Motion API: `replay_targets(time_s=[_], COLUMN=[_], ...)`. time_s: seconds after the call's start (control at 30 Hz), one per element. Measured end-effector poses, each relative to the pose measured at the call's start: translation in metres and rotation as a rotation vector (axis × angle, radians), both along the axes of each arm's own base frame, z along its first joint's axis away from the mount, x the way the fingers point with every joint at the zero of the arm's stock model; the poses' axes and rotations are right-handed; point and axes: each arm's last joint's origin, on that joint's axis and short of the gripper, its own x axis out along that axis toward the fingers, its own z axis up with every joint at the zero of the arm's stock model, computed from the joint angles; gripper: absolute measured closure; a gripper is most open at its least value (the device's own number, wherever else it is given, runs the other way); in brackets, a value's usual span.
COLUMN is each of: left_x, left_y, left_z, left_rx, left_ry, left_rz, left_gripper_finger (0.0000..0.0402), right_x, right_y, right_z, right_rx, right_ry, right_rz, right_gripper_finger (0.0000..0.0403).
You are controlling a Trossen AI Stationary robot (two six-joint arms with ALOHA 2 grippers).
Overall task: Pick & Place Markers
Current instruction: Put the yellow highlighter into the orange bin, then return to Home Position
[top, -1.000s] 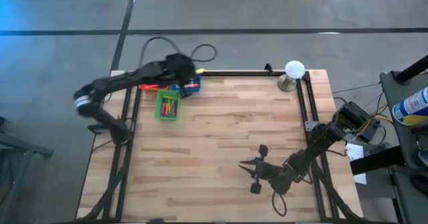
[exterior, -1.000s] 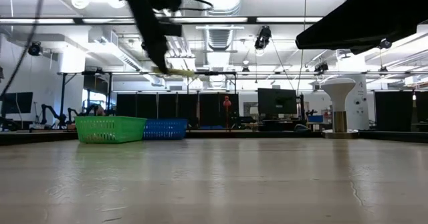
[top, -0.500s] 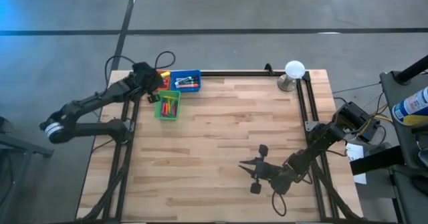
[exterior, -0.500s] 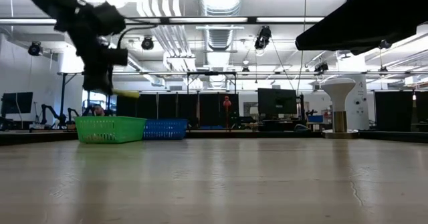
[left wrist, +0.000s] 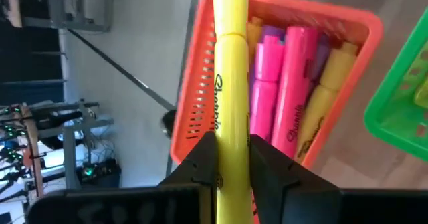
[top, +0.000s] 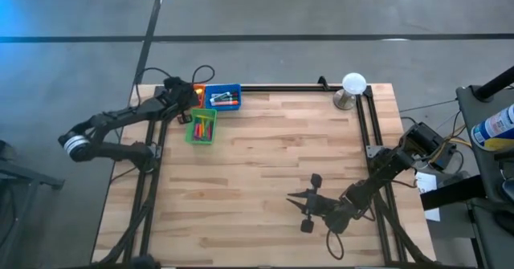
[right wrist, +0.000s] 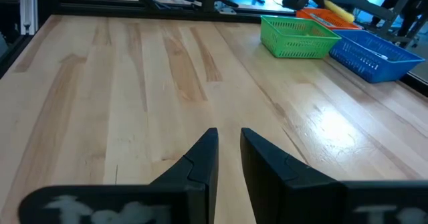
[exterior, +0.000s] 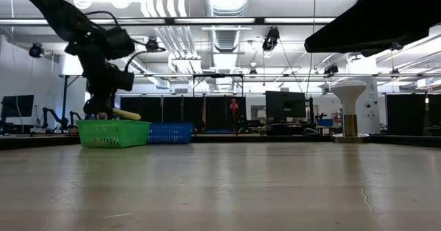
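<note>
My left gripper [top: 188, 102] [exterior: 103, 105] hangs over the table's far left corner, shut on a yellow marker [left wrist: 231, 83] [exterior: 128, 114]. Right under it in the left wrist view stands the red bin [left wrist: 194, 110] with pink, yellow and purple markers [left wrist: 294, 83] lying in it. The green bin [top: 201, 128] and the blue bin [top: 222, 98] beside it also hold markers. My right gripper [top: 295, 197] [right wrist: 229, 144] waits low over the near right part of the table, narrowly open, touching nothing. My left gripper pinches the yellow marker's barrel [left wrist: 231, 140] between its two fingers [left wrist: 200, 160], coming from above and pointing down. The marker is lifted clear and lies almost level. Its free end [left wrist: 232, 0] reaches out past the fingers above the red bin's rim.
The three bins stand close together at the far left corner; the green bin [exterior: 114, 133] and the blue bin [exterior: 171, 132] show side by side in the low view. A white-domed stand [top: 352, 88] sits at the far right corner. Bare wood [top: 265, 156] lies between.
My left gripper, still shut on the yellow marker, has swung from above the blue bin toward the table's left edge. It has then come down until the marker hangs just above the bins. My right arm has kept still.
</note>
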Motion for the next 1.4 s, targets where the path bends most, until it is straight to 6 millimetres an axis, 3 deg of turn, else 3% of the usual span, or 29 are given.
replay_targets(time_s=[0.17, 0.27, 0.43, 0.77, 0.87, 1.13, 1.27, 1.4], left_x=[0.003, 0.006, 0.008, 0.005, 0.006, 0.011, 0.018, 0.026], left_y=[0.009, 0.013, 0.016, 0.001, -0.007, -0.037, -0.060, -0.083], left_z=[-0.015, -0.019, -0.017, -0.001, 0.017, 0.068, 0.076, 0.072], left_rx=[-0.007, 0.026, 0.045, 0.001, -0.047, -0.274, -0.276, -0.220], left_ry=[0.091, 0.108, 0.079, 0.047, -0.093, -0.690, -0.870, -1.044], left_rz=[0.068, 0.101, 0.126, 0.119, 0.119, 0.109, -0.010, -0.230], left_gripper_finger=[0.0345, 0.0308, 0.0262, 0.0255, 0.0255, 0.0255, 0.0260, 0.0297], right_x=[0.000, 0.000, 0.000, 0.000, 0.000, 0.002, 0.010, 0.024], right_y=[0.000, 0.000, 0.000, 0.000, 0.000, -0.002, -0.011, -0.031], right_z=[0.000, 0.000, 0.000, 0.000, 0.000, -0.001, -0.001, 0.010], right_rx=[-0.001, -0.002, -0.005, -0.004, -0.005, -0.021, -0.037, -0.013], right_ry=[0.001, 0.001, 0.002, 0.003, 0.003, 0.017, 0.060, 0.099], right_rz=[0.001, 0.001, 0.002, 0.002, 0.002, 0.014, 0.067, 0.207], right_gripper_finger=[0.0344, 0.0344, 0.0344, 0.0344, 0.0344, 0.0344, 0.0344, 0.0345])
